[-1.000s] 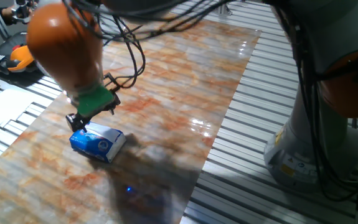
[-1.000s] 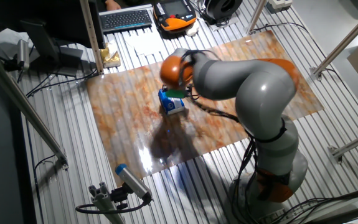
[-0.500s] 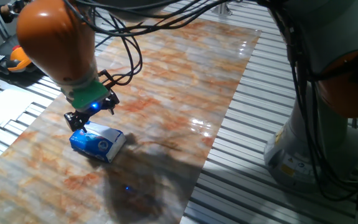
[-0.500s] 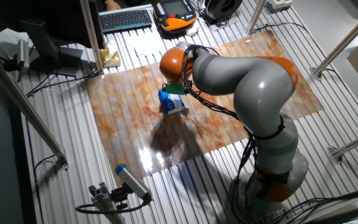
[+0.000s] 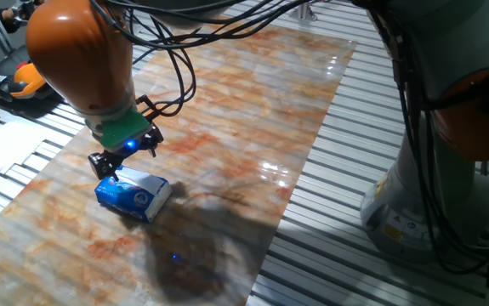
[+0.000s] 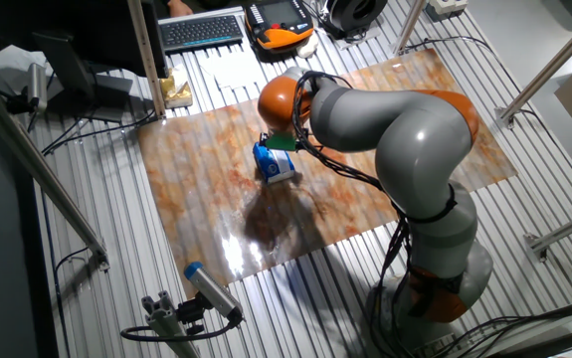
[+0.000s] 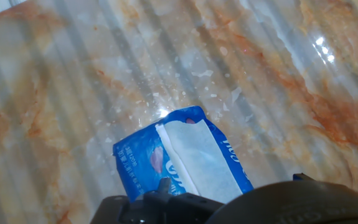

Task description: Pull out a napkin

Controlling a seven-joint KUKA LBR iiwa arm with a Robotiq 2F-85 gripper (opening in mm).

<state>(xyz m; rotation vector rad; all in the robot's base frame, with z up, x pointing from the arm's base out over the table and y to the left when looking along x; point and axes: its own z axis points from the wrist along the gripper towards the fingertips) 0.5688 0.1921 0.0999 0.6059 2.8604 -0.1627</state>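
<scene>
A small blue-and-white tissue packet [image 5: 133,195] lies on the marbled board [image 5: 253,110]; it also shows in the other fixed view [image 6: 276,165]. In the hand view the packet [image 7: 135,165] is below centre, and the white napkin [image 7: 194,155] shows as a soft strip along its open top. My gripper [image 5: 108,167] hangs just above the packet's left end, under the green wrist ring [image 5: 125,132]. Its fingers are open. The dark hand housing [image 7: 272,205] hides the packet's near end.
White paper sheets [image 5: 6,144] lie left of the board on the slatted table. An orange-black pendant [image 6: 281,22], a keyboard [image 6: 201,30] and a gold object [image 6: 176,91] sit beyond the far edge. The arm's base [image 6: 435,278] stands at the board's right.
The orange wrist joint has shifted slightly up and to the left. The gripper stays over the packet's left end. The packet has not moved.
</scene>
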